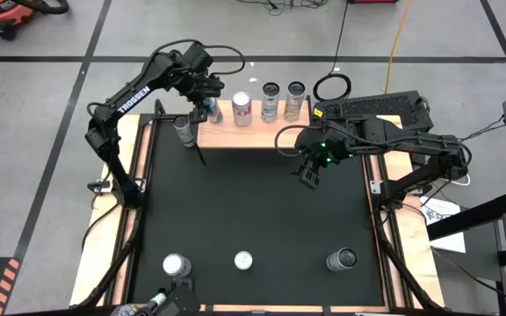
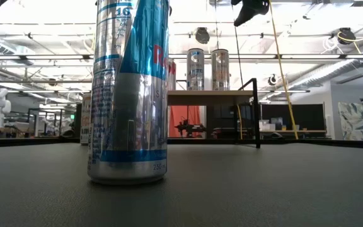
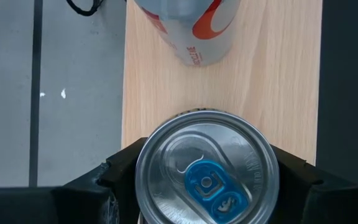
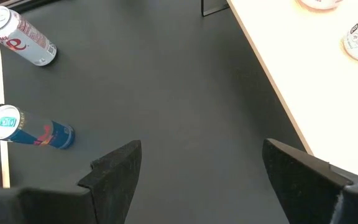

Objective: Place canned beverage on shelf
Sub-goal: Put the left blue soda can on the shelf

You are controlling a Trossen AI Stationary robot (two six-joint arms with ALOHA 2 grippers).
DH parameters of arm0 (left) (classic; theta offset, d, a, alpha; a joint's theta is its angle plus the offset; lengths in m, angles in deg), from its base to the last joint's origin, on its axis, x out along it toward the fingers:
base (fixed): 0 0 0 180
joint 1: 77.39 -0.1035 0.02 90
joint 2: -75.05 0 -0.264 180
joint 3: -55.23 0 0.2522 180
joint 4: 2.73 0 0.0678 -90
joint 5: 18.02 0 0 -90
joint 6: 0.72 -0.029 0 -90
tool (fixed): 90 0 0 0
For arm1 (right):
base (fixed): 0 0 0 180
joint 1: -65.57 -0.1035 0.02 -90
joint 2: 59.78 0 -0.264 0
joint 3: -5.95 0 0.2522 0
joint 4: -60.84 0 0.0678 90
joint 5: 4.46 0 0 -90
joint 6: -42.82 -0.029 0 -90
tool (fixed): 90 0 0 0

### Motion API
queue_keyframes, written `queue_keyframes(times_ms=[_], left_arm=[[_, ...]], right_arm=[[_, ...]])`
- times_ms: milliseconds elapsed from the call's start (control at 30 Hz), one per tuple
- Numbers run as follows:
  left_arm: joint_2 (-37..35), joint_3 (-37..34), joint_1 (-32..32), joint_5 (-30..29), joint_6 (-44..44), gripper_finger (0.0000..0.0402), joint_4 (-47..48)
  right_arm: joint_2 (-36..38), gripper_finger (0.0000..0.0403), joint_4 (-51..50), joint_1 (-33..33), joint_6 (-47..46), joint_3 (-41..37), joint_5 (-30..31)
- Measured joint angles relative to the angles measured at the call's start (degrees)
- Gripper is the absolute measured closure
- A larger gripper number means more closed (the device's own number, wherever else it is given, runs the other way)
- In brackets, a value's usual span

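can (image 3: 207, 171) | between left end effector (image 3: 207, 186) fingers | over shelf (image 3: 278, 74)

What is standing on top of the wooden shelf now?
The shelf carries three free cans, and the left tool brackets a blue-tab can at its end. Whether that can touches the wood is hidden.

Mat (image 1: 253, 211): black, covers the table; wood edge shows at its sides.
Shelf (image 1: 257, 130): pale wood strip at 12 o'clock of the mat, on thin black legs.
On shelf: three cans (image 1: 271, 103) upright in a row, plus a blue-tab can (image 3: 207, 168) toward its 9 o'clock end.
On mat: three cans (image 1: 243, 261) in a row at 6 o'clock; one can (image 1: 184, 129) at 11 o'clock, just beside the shelf.
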Motion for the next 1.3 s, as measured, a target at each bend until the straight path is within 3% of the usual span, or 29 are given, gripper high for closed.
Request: queue_keyframes(times_ms=[300, 667, 1300], left_arm=[[0.1, 0.5, 0.0, -3.0, 1.6, 0.0155, 0.0], [0.1, 0.8, 0.5, -1.9, 1.0, 0.0155, 0.8], [0.1, 0.8, 1.7, -0.1, -9.7, 0.0155, 1.4]], right_arm=[[0.0, 0.0087, 0.0, 0.0, 0.0, 0.0, 0.0], [0.0, 0.0087, 0.0, 0.0, -0.2, 0.0, 0.0], [0.0, 0.0087, 0.0, 0.0, -0.2, 0.0, 0.0]])
